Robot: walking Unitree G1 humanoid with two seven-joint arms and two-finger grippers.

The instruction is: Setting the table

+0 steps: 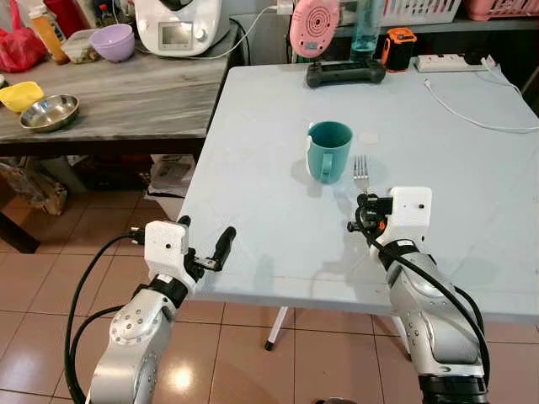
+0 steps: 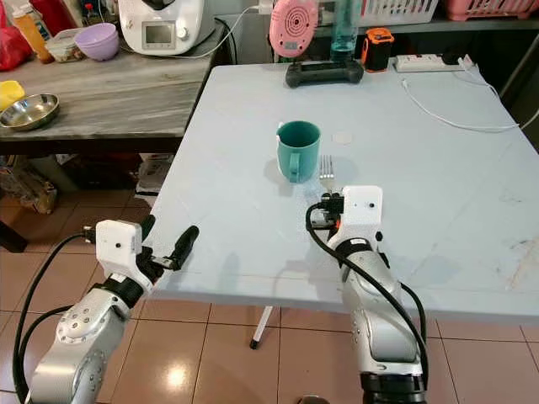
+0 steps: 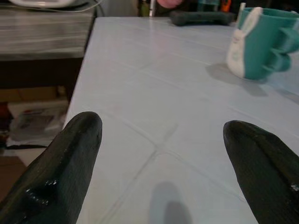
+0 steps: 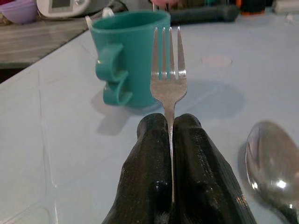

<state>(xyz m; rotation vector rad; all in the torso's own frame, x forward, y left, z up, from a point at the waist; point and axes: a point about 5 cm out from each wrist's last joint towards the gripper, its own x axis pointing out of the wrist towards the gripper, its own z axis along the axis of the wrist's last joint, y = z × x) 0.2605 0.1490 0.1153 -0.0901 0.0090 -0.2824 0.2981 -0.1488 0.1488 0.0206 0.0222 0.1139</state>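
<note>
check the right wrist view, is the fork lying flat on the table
No, the right gripper has its jaws shut on the fork, holding it out toward the teal mug.

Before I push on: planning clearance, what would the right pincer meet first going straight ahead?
Probably the teal mug: the right pincer, shut on the fork, points slightly beside it, so depth is uncertain.

On the pale surface [image 1: 278, 244] are counted one teal mug [image 1: 328, 151], one fork [image 1: 361, 172], one spoon [image 4: 273, 165], one black dumbbell [image 1: 346, 73] and one white cable [image 1: 472, 114]. On the grey surface [image 1: 126, 105] beside it are counted one purple bowl [image 1: 113, 42], one steel bowl [image 1: 50, 112], one yellow bowl [image 1: 20, 95] and one white kitchen machine [image 1: 178, 25]. Two tools are counted, the left tool [image 1: 206, 244] and the right tool [image 1: 364, 215].
</note>
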